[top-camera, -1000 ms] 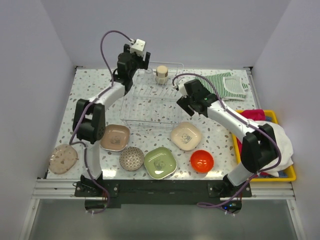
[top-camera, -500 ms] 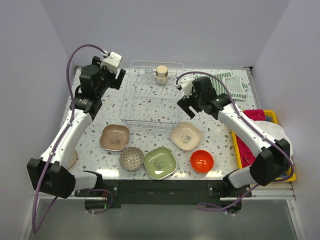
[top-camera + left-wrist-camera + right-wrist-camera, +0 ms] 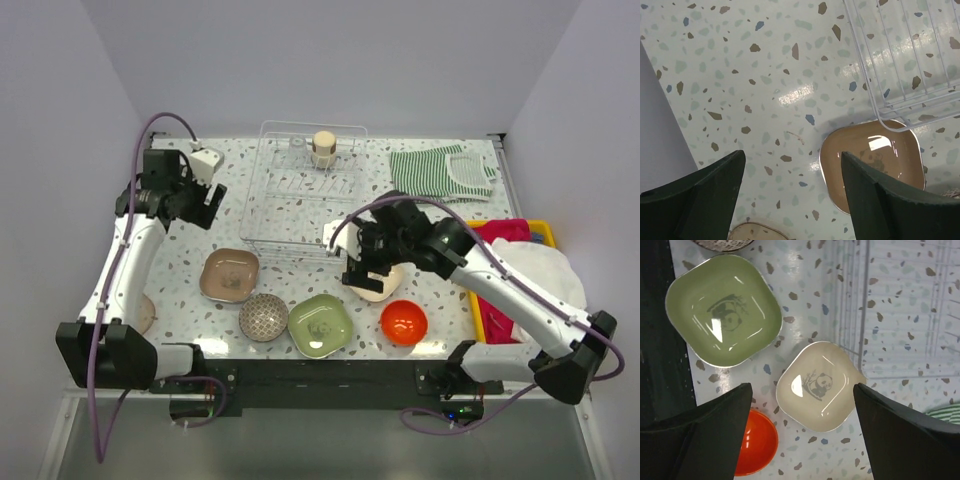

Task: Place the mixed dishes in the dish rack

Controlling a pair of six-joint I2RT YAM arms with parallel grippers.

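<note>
The see-through wire dish rack (image 3: 300,195) stands at the back centre with a small cream cup (image 3: 323,147) in it. In front lie a brown plate (image 3: 230,274), a grey patterned bowl (image 3: 264,316), a green plate (image 3: 321,325), a cream plate (image 3: 380,285) and an orange-red bowl (image 3: 404,321). A pale round plate (image 3: 147,312) is mostly hidden behind the left arm. My right gripper (image 3: 802,435) is open above the cream plate (image 3: 817,385). My left gripper (image 3: 792,200) is open over bare table left of the brown plate (image 3: 875,165) and the rack (image 3: 900,60).
A striped green cloth (image 3: 440,172) lies at the back right. A yellow tray (image 3: 540,235) of cloths, with a white cloth (image 3: 545,275) spilling over it, stands at the right edge. Walls close in on the left and right sides.
My left arm swung from the rack's back left corner out to the left of the rack. My right arm came from the rack's right side down over the cream plate.
</note>
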